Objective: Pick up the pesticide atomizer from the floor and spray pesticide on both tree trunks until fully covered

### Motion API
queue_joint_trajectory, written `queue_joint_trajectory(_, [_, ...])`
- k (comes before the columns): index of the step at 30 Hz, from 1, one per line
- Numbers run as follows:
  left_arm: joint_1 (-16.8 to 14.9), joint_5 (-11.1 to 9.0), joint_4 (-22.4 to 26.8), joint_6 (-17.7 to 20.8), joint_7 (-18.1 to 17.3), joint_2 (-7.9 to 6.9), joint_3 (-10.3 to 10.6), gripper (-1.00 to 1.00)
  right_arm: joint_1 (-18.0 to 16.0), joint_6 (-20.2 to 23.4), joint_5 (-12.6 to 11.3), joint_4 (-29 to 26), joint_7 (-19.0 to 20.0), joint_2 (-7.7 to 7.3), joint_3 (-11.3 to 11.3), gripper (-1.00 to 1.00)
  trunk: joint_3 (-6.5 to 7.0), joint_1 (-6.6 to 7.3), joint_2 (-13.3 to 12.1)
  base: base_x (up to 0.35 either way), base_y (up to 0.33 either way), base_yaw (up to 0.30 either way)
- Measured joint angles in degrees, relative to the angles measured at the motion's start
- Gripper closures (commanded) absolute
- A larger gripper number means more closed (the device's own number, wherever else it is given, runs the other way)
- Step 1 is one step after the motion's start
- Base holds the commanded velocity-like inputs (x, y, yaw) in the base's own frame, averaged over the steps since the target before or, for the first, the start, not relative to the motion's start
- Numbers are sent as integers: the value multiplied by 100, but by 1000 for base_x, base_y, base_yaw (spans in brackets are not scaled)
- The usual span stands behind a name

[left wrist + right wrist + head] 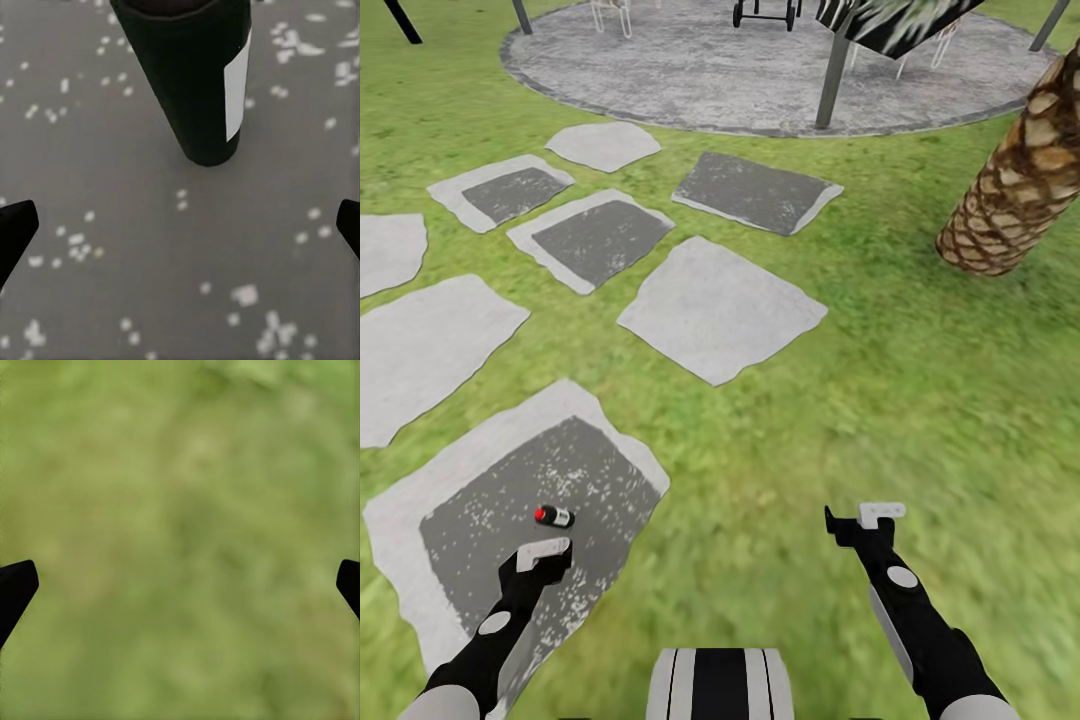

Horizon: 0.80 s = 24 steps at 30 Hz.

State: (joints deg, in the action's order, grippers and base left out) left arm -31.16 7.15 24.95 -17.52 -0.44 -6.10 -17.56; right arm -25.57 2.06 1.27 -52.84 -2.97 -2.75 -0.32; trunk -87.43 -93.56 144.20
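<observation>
Grey, white-speckled stone slab [480, 500] carried the pesticide atomizer [554, 516] standing upright just ahead of my left gripper [543, 556], whose jaws stood released like those of the right gripper [867, 520] over the grass, so I judged the pickup step was in hand and the next move called for lowering the left jaws around the dark body.

Smooth, matt black atomizer [191, 75] with a white label stands on a rough, white-speckled grey stone slab [490, 520] amid grass [860, 400]
</observation>
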Motion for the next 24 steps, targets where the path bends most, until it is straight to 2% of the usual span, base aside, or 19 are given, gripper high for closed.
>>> queue_joint_trajectory(4, [0,5,3,0,0,0,2,-100,0,0,0,1,-1,1,0,-100,0,1,0,168,0,0])
queue_joint_trajectory(24, [0,-1,7,0,3,0,-8,-100,0,0,0,0,0,1,0,-100,0,-1,0,53,11,2])
